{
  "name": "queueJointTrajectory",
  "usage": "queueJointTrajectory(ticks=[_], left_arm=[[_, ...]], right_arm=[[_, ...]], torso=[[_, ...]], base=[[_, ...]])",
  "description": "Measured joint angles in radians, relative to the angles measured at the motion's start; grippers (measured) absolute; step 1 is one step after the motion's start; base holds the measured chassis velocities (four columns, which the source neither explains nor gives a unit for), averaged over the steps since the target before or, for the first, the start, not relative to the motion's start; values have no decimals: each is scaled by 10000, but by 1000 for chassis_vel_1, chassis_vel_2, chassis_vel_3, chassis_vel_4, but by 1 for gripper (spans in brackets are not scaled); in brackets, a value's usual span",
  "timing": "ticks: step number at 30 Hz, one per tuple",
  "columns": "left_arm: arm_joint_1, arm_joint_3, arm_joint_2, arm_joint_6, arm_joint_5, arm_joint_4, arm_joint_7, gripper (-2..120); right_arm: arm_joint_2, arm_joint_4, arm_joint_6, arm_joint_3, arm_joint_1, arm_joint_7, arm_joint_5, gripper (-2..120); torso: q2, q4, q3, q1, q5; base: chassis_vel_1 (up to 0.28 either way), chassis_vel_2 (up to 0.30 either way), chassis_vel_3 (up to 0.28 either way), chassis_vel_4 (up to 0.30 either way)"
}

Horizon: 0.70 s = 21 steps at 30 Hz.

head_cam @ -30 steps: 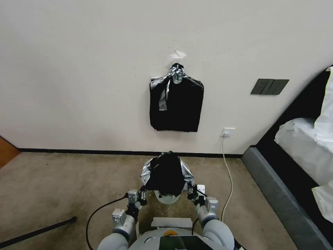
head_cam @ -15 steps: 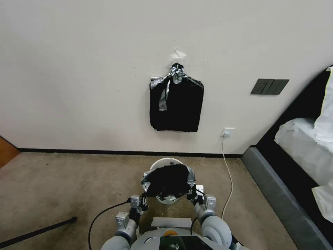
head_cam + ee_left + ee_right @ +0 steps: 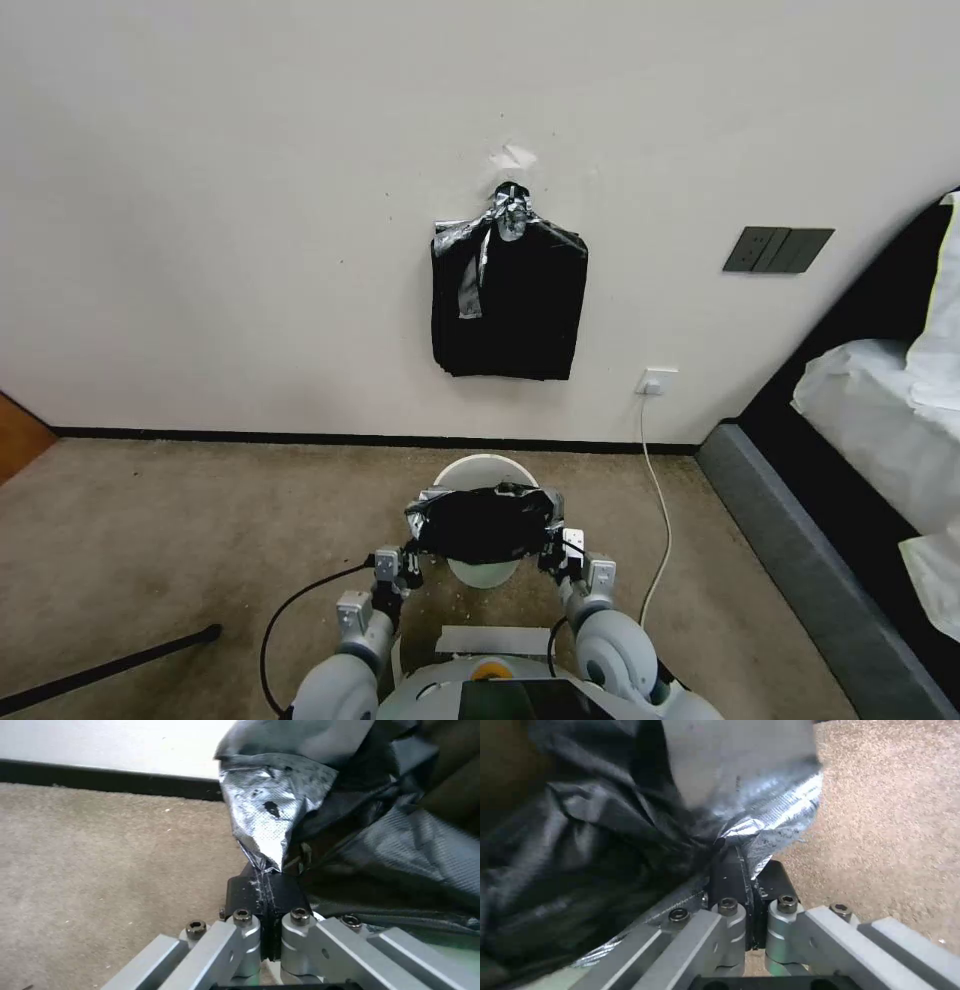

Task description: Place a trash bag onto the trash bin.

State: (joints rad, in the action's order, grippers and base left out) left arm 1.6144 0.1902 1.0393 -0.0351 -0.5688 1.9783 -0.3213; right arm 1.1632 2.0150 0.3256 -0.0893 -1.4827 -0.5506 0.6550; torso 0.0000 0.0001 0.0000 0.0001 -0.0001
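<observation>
The cream-white trash bin (image 3: 485, 472) stands on the carpet just in front of me, near the wall. A glossy black trash bag (image 3: 485, 522) is stretched across its near side between both grippers. My left gripper (image 3: 408, 562) is shut on the bag's left edge, and my right gripper (image 3: 553, 558) is shut on its right edge. In the left wrist view the black pads (image 3: 250, 893) pinch a crinkled silvery fold of the trash bag (image 3: 272, 813). The right wrist view shows its pads (image 3: 730, 877) clamped on the trash bag (image 3: 605, 832) likewise.
A flat stack of black bags (image 3: 508, 300) hangs on the wall above the bin. A white cable (image 3: 655, 500) runs from a wall socket (image 3: 657, 381) down over the carpet to my right. A bed frame (image 3: 800, 570) borders the right side; a dark pole (image 3: 110, 665) lies at left.
Both grippers have pulled the bag down and toward me. It billowed over the bin a second ago; now it hangs lower and flatter, and the bin's far rim shows.
</observation>
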Motion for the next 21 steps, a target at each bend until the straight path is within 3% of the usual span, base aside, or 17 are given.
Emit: queueJointTrajectory(ticks=[4,7,16,17,21], left_arm=[[-8,120,-1,108,-145,17,29,0],[128,235,-60,133,-169,195,28,7],[1204,922,-257,152,251,765,304,41],[1204,922,-257,152,251,765,304,41],[1720,1228,-301,427,606,1038,564,59]], right_arm=[[-58,42,-138,-9,-92,40,-37,2],[-104,163,-183,-45,-225,46,-113,13],[-448,901,-270,-260,-1169,16,-601,51],[-448,901,-270,-260,-1169,16,-601,51],[-594,1339,-393,-371,-1690,34,-919,66]], torso=[[0,-1,0,0,0],[0,-1,0,0,1],[0,0,0,0,1],[0,0,0,0,1],[0,0,-1,-1,1]], base=[[0,0,0,0],[0,0,0,0],[0,0,0,0],[0,0,0,0],[0,0,0,0]])
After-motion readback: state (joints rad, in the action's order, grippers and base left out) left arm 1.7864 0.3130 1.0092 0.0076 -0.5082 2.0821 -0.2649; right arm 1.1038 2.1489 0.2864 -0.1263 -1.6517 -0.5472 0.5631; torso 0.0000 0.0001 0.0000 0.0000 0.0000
